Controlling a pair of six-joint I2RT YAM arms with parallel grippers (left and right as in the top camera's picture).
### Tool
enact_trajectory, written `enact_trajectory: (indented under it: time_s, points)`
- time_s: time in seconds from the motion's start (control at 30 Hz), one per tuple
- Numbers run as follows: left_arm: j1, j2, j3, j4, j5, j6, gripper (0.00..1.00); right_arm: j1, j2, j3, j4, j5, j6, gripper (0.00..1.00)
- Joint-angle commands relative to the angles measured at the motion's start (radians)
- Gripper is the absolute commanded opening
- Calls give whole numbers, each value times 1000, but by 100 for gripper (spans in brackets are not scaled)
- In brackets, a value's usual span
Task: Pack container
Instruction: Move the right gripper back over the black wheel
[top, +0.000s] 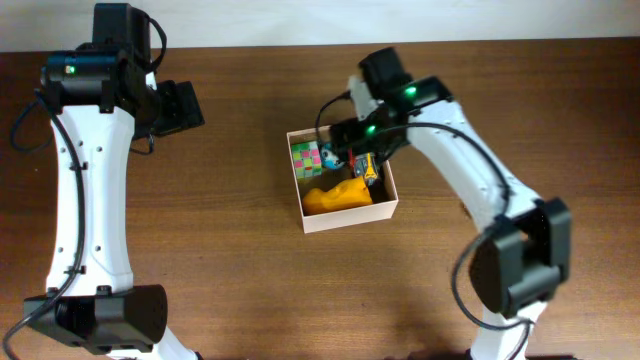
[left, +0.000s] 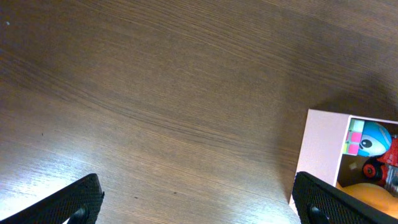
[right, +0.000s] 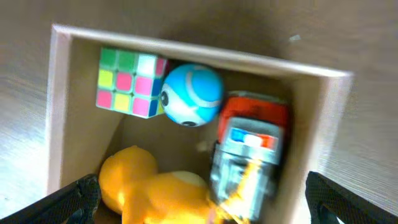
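The container (top: 350, 216) is a square white-walled box with a tan inside, at the table's middle. It holds a colour cube (top: 306, 156), a blue ball (top: 331, 158), a red and grey toy truck (top: 369, 168) and an orange toy (top: 338, 196). My right gripper (top: 362, 150) hovers over the box, open and empty; its wrist view shows the cube (right: 129, 82), ball (right: 191, 94), truck (right: 249, 152) and orange toy (right: 152, 193) below. My left gripper (top: 190, 105) is open and empty at the far left, over bare wood; the box corner (left: 320, 149) shows in its view.
The brown wooden table (top: 230, 250) surrounds the box. The arms' white bases stand at the near left (top: 100, 320) and near right (top: 505, 330).
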Motion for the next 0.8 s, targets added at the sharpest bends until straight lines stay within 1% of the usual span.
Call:
enact_trajectory:
  time_s: [0.0, 0.17, 0.27, 0.37, 0.53, 0.77]
  points:
    - [2, 0, 14, 2, 4, 16, 99, -80, -153, 42, -24, -3, 2, 100]
    - [2, 0, 14, 2, 4, 16, 99, -242, -220, 42, -164, 122, 88, 97]
    - [2, 0, 14, 2, 4, 16, 99, -353, -211, 32, -256, 118, 96, 95]
    - [2, 0, 14, 2, 4, 16, 99, -436, -200, -11, -297, 114, 96, 95]
    - [2, 0, 14, 2, 4, 16, 99, -510, -196, -153, -260, 113, 117, 95]
    - [2, 0, 14, 2, 4, 16, 99, -525, -196, -419, -60, 113, 141, 94]
